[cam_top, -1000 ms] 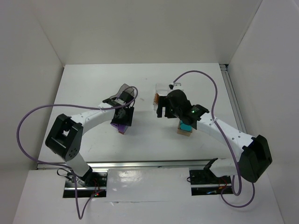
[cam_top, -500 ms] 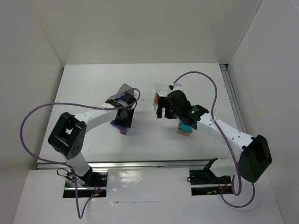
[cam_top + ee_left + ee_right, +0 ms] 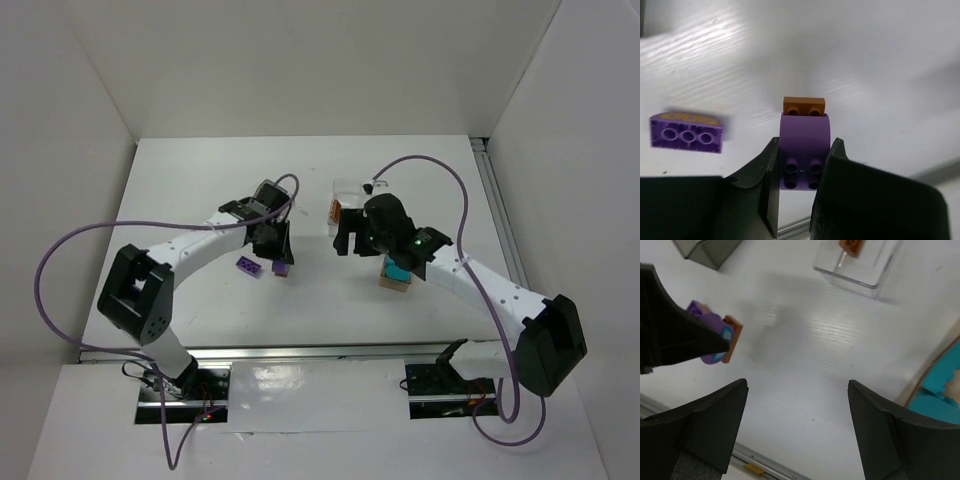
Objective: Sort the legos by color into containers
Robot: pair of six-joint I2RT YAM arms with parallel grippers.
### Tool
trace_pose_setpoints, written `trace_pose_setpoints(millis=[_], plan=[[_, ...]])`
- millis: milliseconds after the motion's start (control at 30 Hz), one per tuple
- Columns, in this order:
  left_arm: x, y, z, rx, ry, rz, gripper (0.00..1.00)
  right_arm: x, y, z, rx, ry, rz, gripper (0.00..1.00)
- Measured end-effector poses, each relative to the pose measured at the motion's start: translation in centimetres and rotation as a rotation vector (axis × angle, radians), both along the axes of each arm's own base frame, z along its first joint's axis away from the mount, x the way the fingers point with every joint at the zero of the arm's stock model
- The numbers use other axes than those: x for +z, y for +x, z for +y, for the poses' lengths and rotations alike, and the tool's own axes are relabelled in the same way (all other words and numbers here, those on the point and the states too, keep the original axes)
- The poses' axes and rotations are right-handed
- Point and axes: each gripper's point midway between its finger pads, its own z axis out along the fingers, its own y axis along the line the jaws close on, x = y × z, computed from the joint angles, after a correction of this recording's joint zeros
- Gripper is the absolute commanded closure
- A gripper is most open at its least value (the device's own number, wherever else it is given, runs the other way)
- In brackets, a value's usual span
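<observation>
My left end effector [image 3: 805,148] is clamped on a purple arched brick [image 3: 805,130], which has a small orange-brown plate [image 3: 804,106] stuck on its far end. A loose purple brick [image 3: 686,134] lies on the table [image 3: 880,60] at its 9 o'clock, apart from it. My right end effector [image 3: 796,400] has its fingers spread wide with nothing between them. Seen from overhead, the clear container [image 3: 350,186], holding an orange-brown brick [image 3: 333,210], sits at its 12 o'clock. The tan container [image 3: 383,282], holding teal bricks [image 3: 397,272], sits at its 4 o'clock.
</observation>
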Motion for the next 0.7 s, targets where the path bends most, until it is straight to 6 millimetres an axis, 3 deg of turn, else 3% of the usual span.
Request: trace_pose_setpoints(millis=[133,233,333,400,500,700], plan=[[6.7,0.6,-2.9,-0.140,-0.355,-0.049,1.00,1.5,-1.9,0.7,0.107,0.138,-0.037,0.15],[12.3,0.8,-4.3,-0.270,-0.600,-0.140,1.00,5.1,-3.2,1.7,0.225,0.283,-0.113,0.15],[16.4,-0.7,-6.0,-0.427,-0.810,-0.201,1.00,8.6,-4.4,3.4,0.366,0.401,-0.188,0.13],[17.8,-2.0,-6.6,-0.512,-0.919,-0.208,1.00,9.9,-5.3,4.4,0.451,0.456,-0.210,0.10],[18.5,-3.4,-6.9,-0.588,-1.030,-0.190,1.00,11.2,-5.8,5.3,0.511,0.522,-0.221,0.10],[19.5,-4.4,-6.6,-0.654,-1.140,-0.180,1.00,12.5,-5.9,6.9,0.581,0.623,-0.223,0.14]])
